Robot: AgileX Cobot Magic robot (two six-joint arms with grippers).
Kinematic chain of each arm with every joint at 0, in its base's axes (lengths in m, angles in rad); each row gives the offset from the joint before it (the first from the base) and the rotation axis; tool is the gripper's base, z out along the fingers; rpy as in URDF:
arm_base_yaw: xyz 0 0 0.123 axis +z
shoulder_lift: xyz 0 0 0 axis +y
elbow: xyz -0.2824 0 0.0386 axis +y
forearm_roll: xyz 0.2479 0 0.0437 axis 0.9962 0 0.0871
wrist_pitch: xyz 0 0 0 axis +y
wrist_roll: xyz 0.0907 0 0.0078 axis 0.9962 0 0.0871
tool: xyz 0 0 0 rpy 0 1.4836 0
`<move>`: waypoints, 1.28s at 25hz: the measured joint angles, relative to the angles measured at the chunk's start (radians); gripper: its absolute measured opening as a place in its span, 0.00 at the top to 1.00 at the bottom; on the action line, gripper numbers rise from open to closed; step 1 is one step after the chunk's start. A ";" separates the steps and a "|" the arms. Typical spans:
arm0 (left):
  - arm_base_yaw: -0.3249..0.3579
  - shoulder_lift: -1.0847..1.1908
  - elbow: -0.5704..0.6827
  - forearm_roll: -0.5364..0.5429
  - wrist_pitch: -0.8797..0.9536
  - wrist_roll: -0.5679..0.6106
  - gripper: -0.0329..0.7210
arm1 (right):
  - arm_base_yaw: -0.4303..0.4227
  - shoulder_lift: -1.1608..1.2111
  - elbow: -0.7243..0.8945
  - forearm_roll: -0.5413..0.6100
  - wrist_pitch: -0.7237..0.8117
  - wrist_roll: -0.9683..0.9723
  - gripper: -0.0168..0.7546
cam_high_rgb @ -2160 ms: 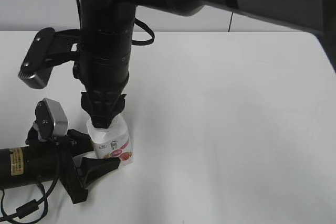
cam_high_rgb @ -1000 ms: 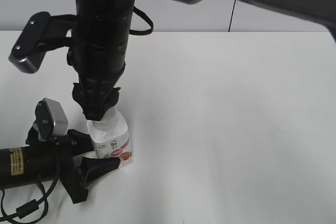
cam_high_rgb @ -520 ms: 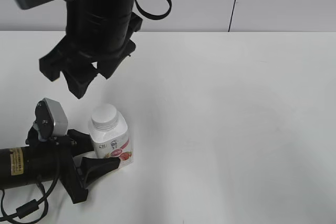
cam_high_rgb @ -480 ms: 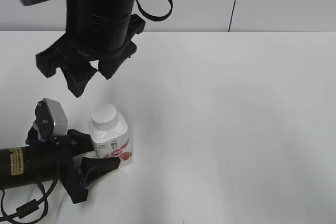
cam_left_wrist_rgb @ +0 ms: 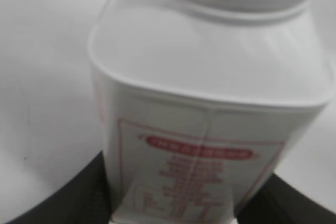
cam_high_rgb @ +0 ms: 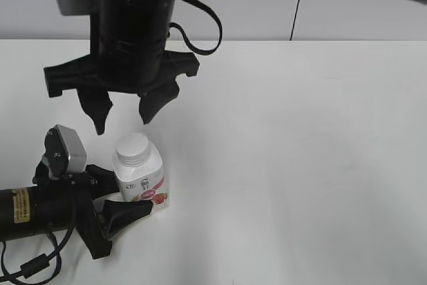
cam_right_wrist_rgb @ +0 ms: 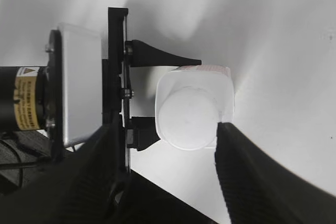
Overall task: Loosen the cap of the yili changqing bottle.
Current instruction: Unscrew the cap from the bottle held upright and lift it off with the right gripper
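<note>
The left gripper lies low along the table at the near left, its two black fingers clamped on the lower body of the yili changqing bottle from either side; in my judgement this pins the bottle upright so it cannot spin when the cap is twisted. The left wrist view shows the bottle's pink-red label filling the frame between the dark finger pads, confirming the pinch. The white cap sits on the neck, uncovered and touched by nothing. The right gripper hangs straight above it, pointing down, its jaws spread wide and empty, the tips clear of the cap and straddling it from above. From the right wrist view the cap lies between the two dark fingers, nearly centred. Whether the cap is already loosened cannot be told from its seating alone.
</note>
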 joint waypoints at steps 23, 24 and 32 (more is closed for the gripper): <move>0.000 0.000 0.000 0.000 -0.002 0.000 0.42 | 0.000 0.083 0.004 -0.011 0.000 0.002 0.29; 0.000 0.000 0.000 0.000 -0.002 0.000 0.42 | 0.000 0.083 0.004 -0.012 0.000 0.002 0.29; 0.000 0.000 0.000 0.000 -0.001 0.000 0.43 | 0.000 0.083 0.004 -0.016 0.000 0.002 0.36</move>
